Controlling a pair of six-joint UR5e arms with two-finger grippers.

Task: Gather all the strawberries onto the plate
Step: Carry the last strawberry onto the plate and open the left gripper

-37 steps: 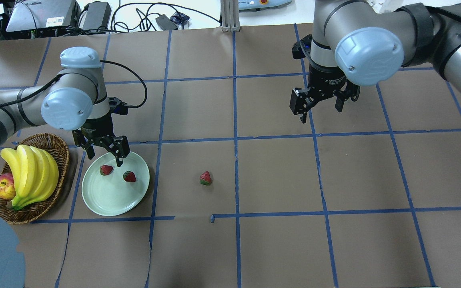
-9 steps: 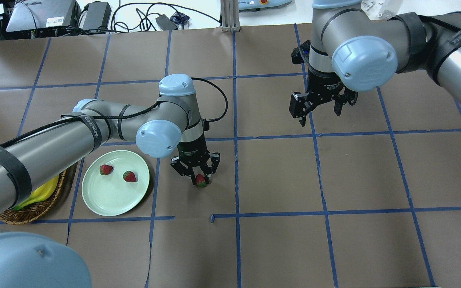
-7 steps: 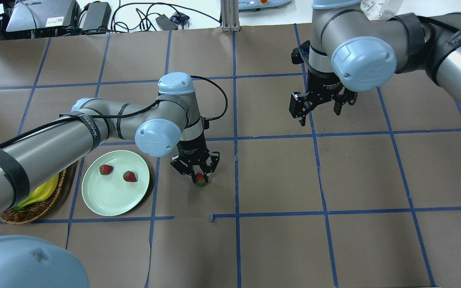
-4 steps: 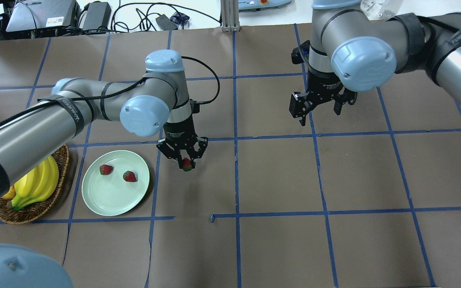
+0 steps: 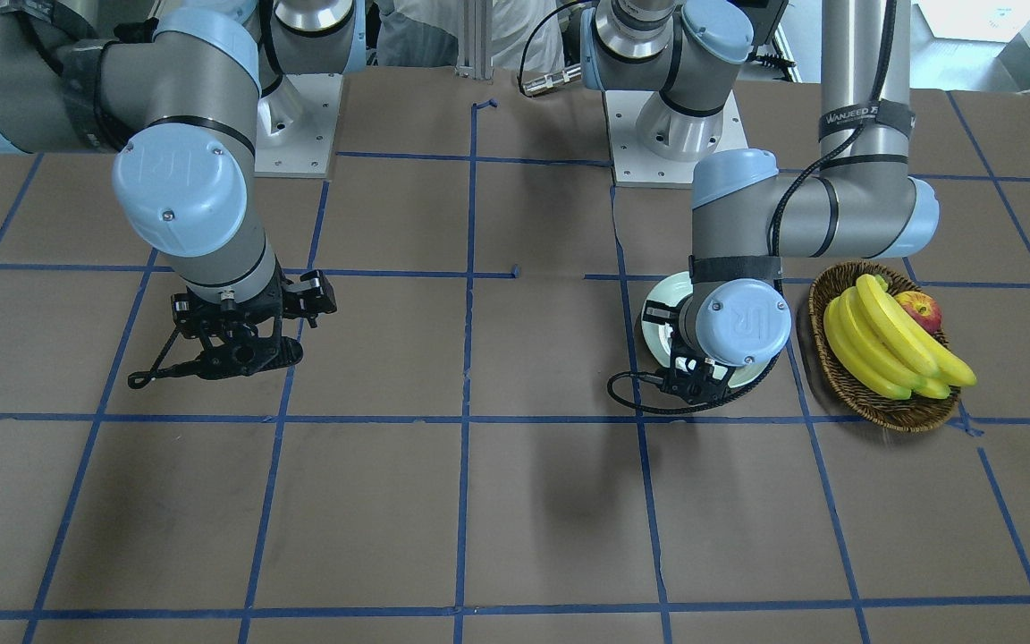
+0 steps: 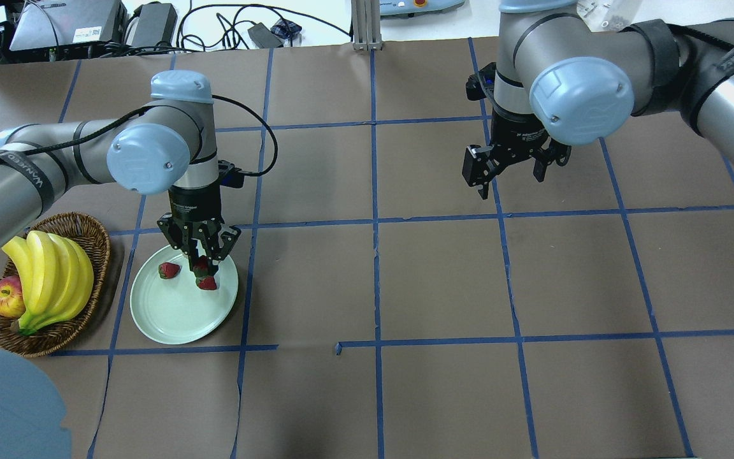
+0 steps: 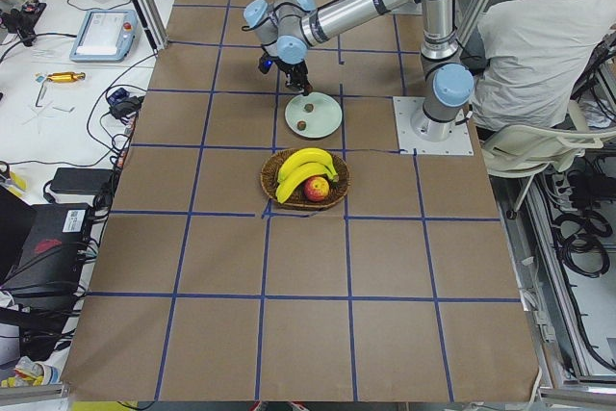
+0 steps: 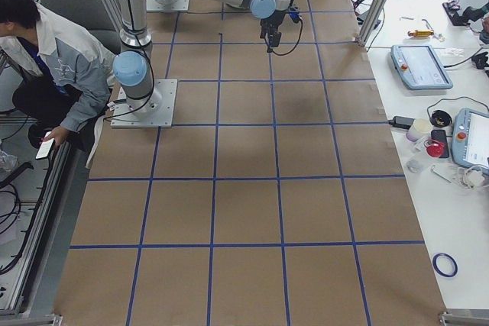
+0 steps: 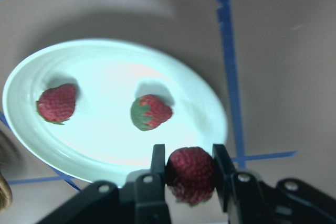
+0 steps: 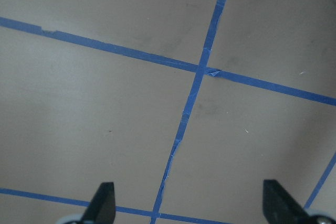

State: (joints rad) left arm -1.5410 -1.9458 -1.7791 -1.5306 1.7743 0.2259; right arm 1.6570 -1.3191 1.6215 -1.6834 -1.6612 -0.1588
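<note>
Left arm reaches down over the round pale mint-white plate (image 6: 176, 319), its left pincer (image 9: 190, 167) clamped on one small red strawberry (image 9: 191, 176) just above the rim. Two more red strawberries (image 6: 169, 270) lie inside. Right pincer (image 6: 511, 178) hangs, fingers apart, over the brown tabletop (image 6: 443, 274).

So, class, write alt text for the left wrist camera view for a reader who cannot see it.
The left hand grips a red strawberry over the near edge of a pale plate. Two more strawberries lie apart on the plate, which rests on a brown table with blue tape.
</note>
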